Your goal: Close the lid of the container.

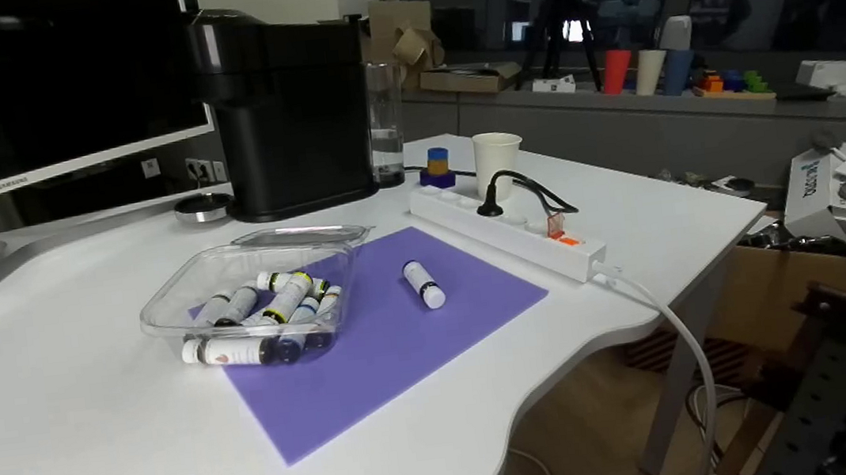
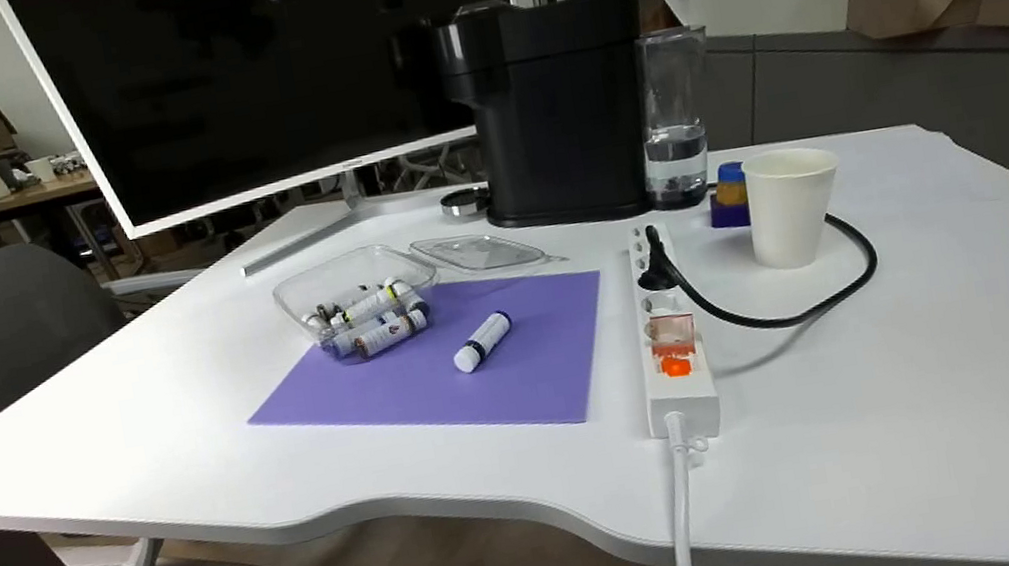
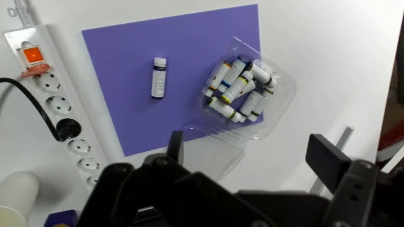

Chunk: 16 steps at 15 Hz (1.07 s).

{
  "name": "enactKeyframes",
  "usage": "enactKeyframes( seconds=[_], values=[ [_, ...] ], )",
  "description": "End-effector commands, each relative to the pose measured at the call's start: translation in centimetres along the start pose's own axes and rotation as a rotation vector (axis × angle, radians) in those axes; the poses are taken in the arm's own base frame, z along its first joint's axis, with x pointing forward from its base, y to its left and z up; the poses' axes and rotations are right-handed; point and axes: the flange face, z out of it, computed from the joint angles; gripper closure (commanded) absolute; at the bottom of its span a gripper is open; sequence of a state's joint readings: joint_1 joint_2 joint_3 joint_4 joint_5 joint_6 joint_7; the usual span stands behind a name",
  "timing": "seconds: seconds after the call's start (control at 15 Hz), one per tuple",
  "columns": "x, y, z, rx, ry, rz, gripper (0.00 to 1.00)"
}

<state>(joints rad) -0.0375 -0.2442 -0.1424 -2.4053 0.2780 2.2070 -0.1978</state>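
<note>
The container (image 1: 192, 276) is a shallow clear plastic box on the table, partly over the purple mat. It also shows in an exterior view (image 2: 341, 273) and the wrist view (image 3: 282, 94). Several small white-labelled bottles (image 3: 236, 86) lie in it. The clear lid (image 1: 299, 237) is folded open along the box's far side, lying on the table; it also shows in an exterior view (image 2: 477, 252). In the wrist view the lid (image 3: 208, 154) is partly hidden behind my left-hand finger. My gripper (image 3: 247, 143) is open and empty, above the table; neither exterior view shows it clearly.
A single bottle (image 1: 424, 283) lies on the purple mat (image 1: 373, 355). A white power strip (image 1: 502, 232) with a black plug, a paper cup (image 2: 786, 208) and toy blocks (image 1: 437, 168) stand beside the mat. A black appliance (image 1: 290, 117), a glass cylinder (image 2: 672, 125) and a monitor (image 2: 260, 79) stand behind.
</note>
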Motion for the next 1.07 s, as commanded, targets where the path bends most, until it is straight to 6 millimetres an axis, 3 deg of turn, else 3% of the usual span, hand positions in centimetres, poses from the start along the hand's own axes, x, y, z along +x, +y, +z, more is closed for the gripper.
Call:
enactKeyframes(
  seconds=[0.0, 0.2, 0.47, 0.53, 0.6, 0.73, 1.0],
  values=[
    [1.9, 5.4, 2.2, -0.011, 0.014, 0.117, 0.00],
    [3.2, 8.1, 5.0, -0.028, -0.022, 0.137, 0.00],
    [4.9, 7.9, 9.0, -0.017, -0.079, 0.130, 0.00],
    [5.3, 7.9, 9.3, -0.005, -0.065, 0.156, 0.00],
    [3.7, 7.9, 8.9, -0.023, -0.078, 0.137, 0.00],
    [4.5, 7.7, 9.9, -0.018, -0.079, 0.144, 0.00],
    [4.8, 7.8, 9.9, -0.019, -0.076, 0.145, 0.00]
  ],
)
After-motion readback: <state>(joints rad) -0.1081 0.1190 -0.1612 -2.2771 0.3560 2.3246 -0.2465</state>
